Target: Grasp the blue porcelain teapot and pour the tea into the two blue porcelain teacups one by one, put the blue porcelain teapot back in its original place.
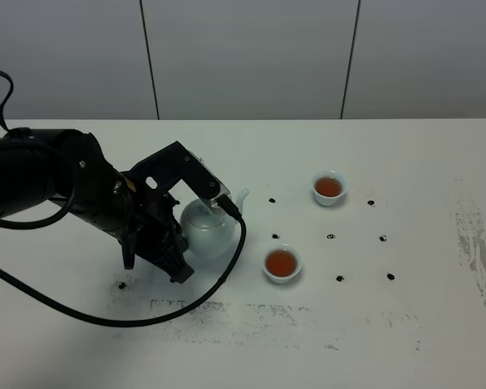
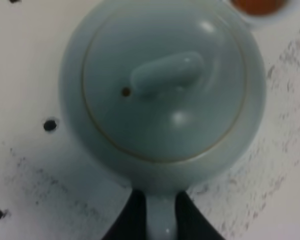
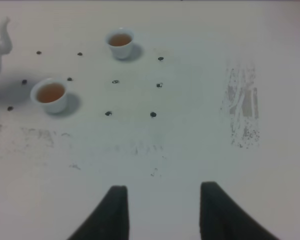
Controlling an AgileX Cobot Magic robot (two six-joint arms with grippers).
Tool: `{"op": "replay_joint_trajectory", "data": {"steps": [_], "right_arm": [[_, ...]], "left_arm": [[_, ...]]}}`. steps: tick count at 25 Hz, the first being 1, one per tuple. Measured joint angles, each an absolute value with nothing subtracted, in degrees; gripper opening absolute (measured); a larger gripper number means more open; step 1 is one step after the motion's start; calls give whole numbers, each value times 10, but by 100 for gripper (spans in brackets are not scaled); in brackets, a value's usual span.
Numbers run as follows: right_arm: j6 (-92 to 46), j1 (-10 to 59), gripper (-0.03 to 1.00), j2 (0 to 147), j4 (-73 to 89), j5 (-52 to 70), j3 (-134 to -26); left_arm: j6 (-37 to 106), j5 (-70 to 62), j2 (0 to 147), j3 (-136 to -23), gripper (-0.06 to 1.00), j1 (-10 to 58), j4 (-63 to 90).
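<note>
The blue porcelain teapot (image 1: pixel 208 229) is held upright above the white table, lid on, spout pointing toward the back right. My left gripper (image 1: pixel 181 235) is shut on its loop handle; in the left wrist view the two dark fingers (image 2: pixel 132 220) clasp the handle below the teapot (image 2: pixel 160 95). Two blue porcelain teacups hold reddish-brown tea: the near teacup (image 1: pixel 282 264) just right of the teapot and the far teacup (image 1: pixel 329 188) farther back right. The right wrist view shows the near teacup (image 3: pixel 51 95), the far teacup (image 3: pixel 120 43) and the teapot's spout (image 3: pixel 2 37). My right gripper (image 3: pixel 162 202) is open and empty over bare table.
Small black dots (image 1: pixel 330 237) mark the table around the cups. Scuffed grey patches lie along the front (image 1: pixel 251 312) and at the right (image 1: pixel 474 243). The left arm's black cable (image 1: pixel 105 318) loops over the table in front of the teapot.
</note>
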State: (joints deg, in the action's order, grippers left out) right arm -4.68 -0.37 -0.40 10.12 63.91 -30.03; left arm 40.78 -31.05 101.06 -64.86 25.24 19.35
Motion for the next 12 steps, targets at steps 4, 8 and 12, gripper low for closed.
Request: {"op": "replay_joint_trajectory", "data": {"steps": [4, 8, 12], "right_arm": [[-47, -4, 33, -4, 101, 639, -300], [-47, -4, 33, -4, 101, 639, -300], [-47, -4, 33, -4, 101, 639, -300]], "left_arm": [[406, -302, 1027, -645, 4, 259, 202], [406, -290, 1055, -645, 4, 265, 204], [406, -276, 1076, -645, 4, 271, 204]]}}
